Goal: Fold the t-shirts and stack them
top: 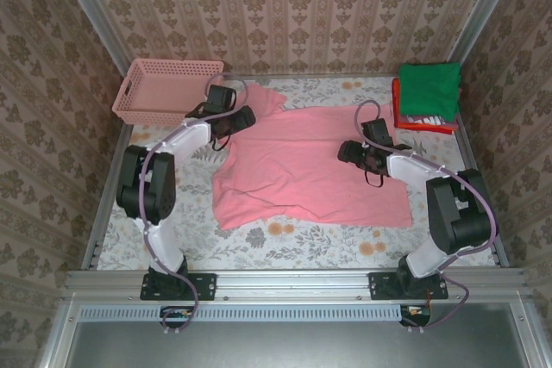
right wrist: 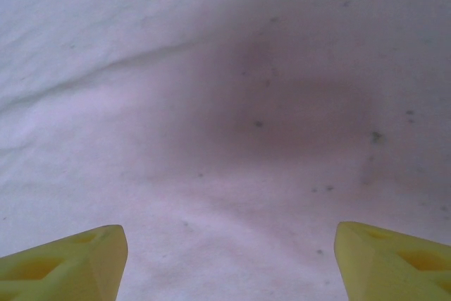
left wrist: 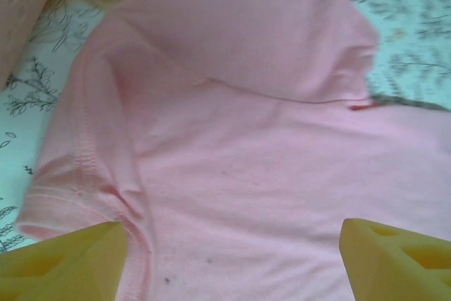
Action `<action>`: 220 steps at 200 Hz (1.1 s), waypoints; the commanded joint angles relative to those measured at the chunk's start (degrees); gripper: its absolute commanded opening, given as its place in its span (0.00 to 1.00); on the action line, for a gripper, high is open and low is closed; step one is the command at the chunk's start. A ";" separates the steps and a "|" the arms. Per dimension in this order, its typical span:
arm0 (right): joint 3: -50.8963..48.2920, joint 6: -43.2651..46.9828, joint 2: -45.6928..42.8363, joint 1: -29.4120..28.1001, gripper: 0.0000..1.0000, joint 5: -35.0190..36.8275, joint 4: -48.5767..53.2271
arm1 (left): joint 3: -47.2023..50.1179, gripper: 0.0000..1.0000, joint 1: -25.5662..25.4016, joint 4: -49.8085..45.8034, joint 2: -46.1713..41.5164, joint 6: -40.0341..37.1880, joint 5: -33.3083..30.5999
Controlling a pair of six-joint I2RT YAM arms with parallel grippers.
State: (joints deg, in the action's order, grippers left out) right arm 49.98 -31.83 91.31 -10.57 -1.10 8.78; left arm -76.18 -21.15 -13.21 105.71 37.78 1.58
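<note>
While it lies flat, salmon-pink cloth t-shirt [top: 302,170]: probably soft, light, limp; you pinch its sleeve hem [left wrist: 83,153]
Left claw [left wrist: 232,234]: released, above sleeve
Right claw [right wrist: 229,234]: released, over cloth

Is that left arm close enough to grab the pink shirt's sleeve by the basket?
Probably yes. The left fingers hang open over the pink shirt, right at its sleeve, with nothing lying between them. The basket sits off to the side and should not block the way.
</note>
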 commanded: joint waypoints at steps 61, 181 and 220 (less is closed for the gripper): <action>-4.72 -3.95 -0.88 10.30 0.73 -5.40 -1.99 | 14.67 0.65 -4.10 3.76 -5.08 6.86 -0.44; -5.87 -5.21 -1.07 12.94 0.79 -13.46 -4.64 | 15.47 0.70 0.25 1.55 -5.98 3.74 1.53; -8.16 0.58 -11.17 12.14 0.92 -14.29 -1.90 | 15.59 0.85 -1.56 -2.51 -15.93 2.31 -2.73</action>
State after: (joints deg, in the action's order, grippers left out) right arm 43.03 -35.70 86.50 2.31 -13.06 3.95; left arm -60.73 -21.61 -12.36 97.14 41.80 2.22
